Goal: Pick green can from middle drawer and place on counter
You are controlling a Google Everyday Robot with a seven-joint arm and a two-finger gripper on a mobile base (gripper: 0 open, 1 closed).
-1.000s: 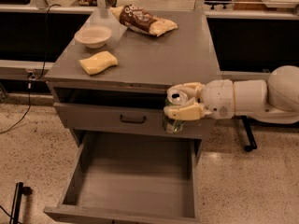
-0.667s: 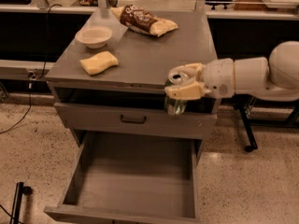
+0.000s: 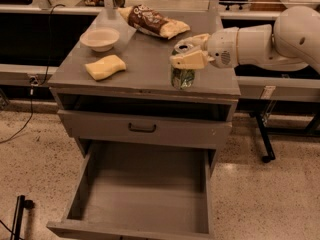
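Observation:
The green can (image 3: 182,77) is upright in my gripper (image 3: 184,51), over the front right part of the counter (image 3: 145,59). The cream fingers (image 3: 189,60) are shut on the can's upper half, and its silver top shows between them. I cannot tell whether the can's base touches the counter or hangs just above it. My white arm (image 3: 260,41) reaches in from the right. The middle drawer (image 3: 145,189) is pulled out low in front of the cabinet, with nothing on its bare grey floor.
On the counter are a white bowl (image 3: 100,38) at the back left, a yellow sponge (image 3: 105,66) in front of it and a brown snack bag (image 3: 155,23) at the back. A shut drawer front with a dark handle (image 3: 142,128) sits above the open drawer. A black stand leg (image 3: 262,139) is on the right.
My gripper has carried the green can up from in front of the cabinet's top edge and back over the counter's front right part.

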